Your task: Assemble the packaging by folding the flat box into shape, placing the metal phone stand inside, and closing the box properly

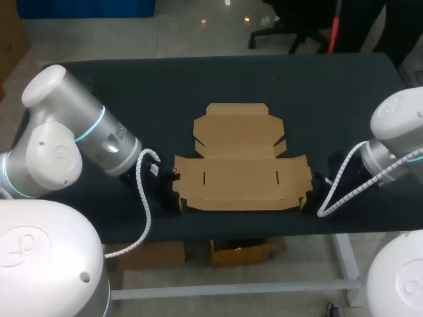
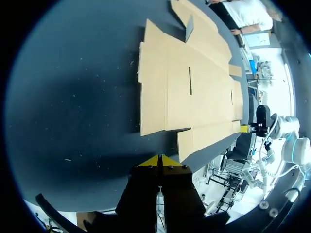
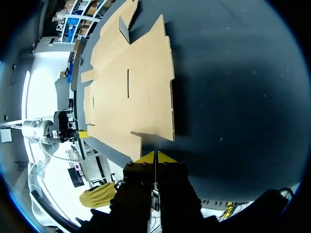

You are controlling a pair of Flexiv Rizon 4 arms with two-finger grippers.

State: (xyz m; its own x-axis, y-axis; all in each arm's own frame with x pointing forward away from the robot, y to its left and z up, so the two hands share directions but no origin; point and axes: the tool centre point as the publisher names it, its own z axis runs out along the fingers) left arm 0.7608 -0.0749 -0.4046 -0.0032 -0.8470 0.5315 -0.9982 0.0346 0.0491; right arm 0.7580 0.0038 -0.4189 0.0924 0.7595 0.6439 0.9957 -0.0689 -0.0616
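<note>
A flat brown cardboard box blank (image 1: pixel 241 158) lies unfolded on the dark table (image 1: pixel 132 92), its front edge near the table's front. In the left wrist view the blank (image 2: pixel 189 87) spreads out ahead of my left gripper (image 2: pixel 160 156), whose yellow tips are pressed together with nothing between them. My left gripper (image 1: pixel 176 198) sits low at the blank's front left corner. My right gripper (image 1: pixel 305 198) sits at the front right corner; in the right wrist view it (image 3: pixel 154 154) is shut and empty, with the blank (image 3: pixel 131 82) just ahead. No metal phone stand shows in any view.
A small cardboard flap (image 2: pixel 189 28) stands slightly raised at the blank's far part. The table's front edge (image 1: pixel 264 228) runs close behind both grippers. Cables (image 1: pixel 142 191) loop from each wrist.
</note>
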